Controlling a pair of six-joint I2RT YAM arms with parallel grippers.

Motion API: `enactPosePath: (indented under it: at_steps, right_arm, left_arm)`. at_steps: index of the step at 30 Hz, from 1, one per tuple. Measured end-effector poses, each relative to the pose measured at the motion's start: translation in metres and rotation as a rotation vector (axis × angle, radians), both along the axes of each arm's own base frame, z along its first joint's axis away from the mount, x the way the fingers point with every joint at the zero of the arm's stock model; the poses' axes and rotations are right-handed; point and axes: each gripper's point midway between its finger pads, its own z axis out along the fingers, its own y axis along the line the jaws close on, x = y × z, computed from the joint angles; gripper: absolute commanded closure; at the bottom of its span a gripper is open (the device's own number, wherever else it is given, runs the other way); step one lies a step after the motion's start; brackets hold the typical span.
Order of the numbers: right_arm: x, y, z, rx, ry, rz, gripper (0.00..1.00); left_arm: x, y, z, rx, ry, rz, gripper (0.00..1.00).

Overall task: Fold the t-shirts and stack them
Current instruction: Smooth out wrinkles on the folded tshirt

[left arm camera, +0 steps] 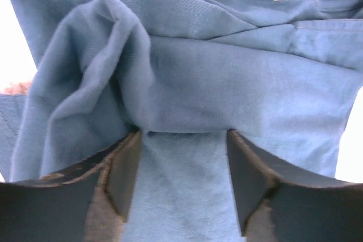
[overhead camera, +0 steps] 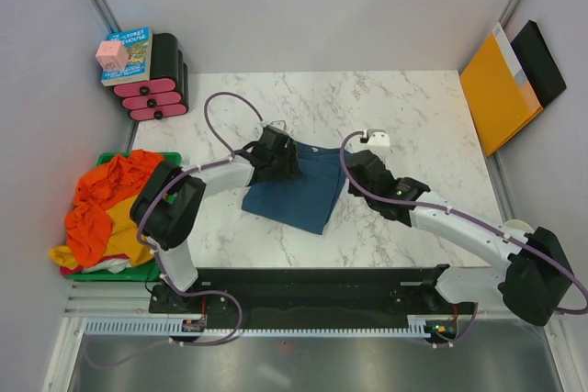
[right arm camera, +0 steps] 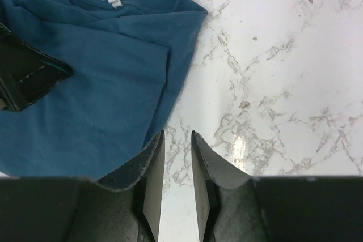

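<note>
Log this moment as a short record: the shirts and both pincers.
Teal t-shirt: partly folded on the marble table, collar label showing
Left pincer: open, over the teal cloth, a bunched fold at its tips
Right pincer: narrowly open at the shirt's right edge, gripping nothing
Waiting: orange and yellow shirts heaped in the green bin, left of table

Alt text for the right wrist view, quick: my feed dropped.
The right gripper, jaws slightly apart and empty, hangs over the marble table just beside the edge of the partly folded teal-blue t-shirt. Part of the left gripper sits on the shirt at far left; a white neck label shows near the top.
</note>
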Motion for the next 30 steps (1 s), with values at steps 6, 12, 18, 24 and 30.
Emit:
enactPosePath:
  at_steps: [6, 12, 18, 24, 30]
  right_arm:
    - [-0.007, -0.012, -0.02, -0.029, 0.037, -0.022, 0.58]
    - [-0.013, -0.005, -0.073, -0.001, 0.154, -0.012, 0.34]
    - [-0.017, 0.012, -0.103, 0.052, 0.228, 0.025, 0.22]
    - [-0.01, 0.023, -0.101, 0.11, 0.217, 0.021, 0.22]
    - [0.005, 0.01, -0.069, 0.072, 0.108, -0.035, 0.21]
  left_arm:
    - [-0.015, 0.007, 0.011, -0.026, -0.023, -0.006, 0.28]
    - [-0.021, 0.009, 0.015, -0.023, -0.014, -0.009, 0.29]
    - [-0.029, 0.014, 0.006, -0.009, 0.017, -0.013, 0.3]
    - [-0.035, 0.017, 0.0, -0.008, 0.024, -0.013, 0.24]
    - [-0.041, 0.017, 0.011, -0.019, 0.005, -0.021, 0.21]
